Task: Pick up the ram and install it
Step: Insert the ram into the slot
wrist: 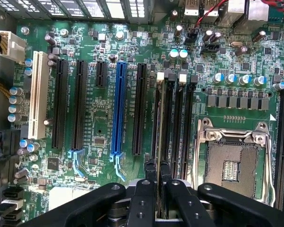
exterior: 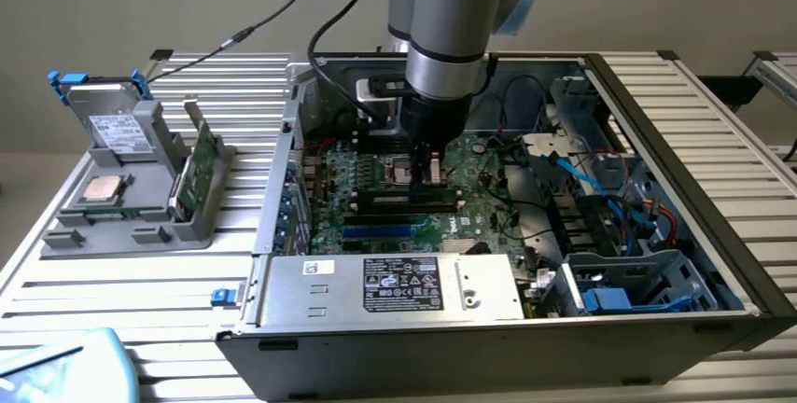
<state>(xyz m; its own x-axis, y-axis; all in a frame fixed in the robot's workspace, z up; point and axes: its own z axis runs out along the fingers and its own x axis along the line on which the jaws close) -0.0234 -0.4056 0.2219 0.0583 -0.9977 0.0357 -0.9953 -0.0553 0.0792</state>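
Grey tray (exterior: 75, 235) holding drive (exterior: 118, 128), processor (exterior: 103, 190), green board (exterior: 200, 165). Case (exterior: 498, 356) holding motherboard (wrist: 97, 118). Gripper (wrist: 157, 168) clenched on ram (wrist: 159, 118), pinching it edge-on at black slots (wrist: 177, 123) beside socket (wrist: 231, 163). White label (exterior: 401, 284) on supply (exterior: 299, 300) showing print too small for reading.

Ram (wrist: 158, 123): thin stick, upright on edge along black slot (wrist: 160, 81), pinched near middle by pincer (wrist: 157, 182).
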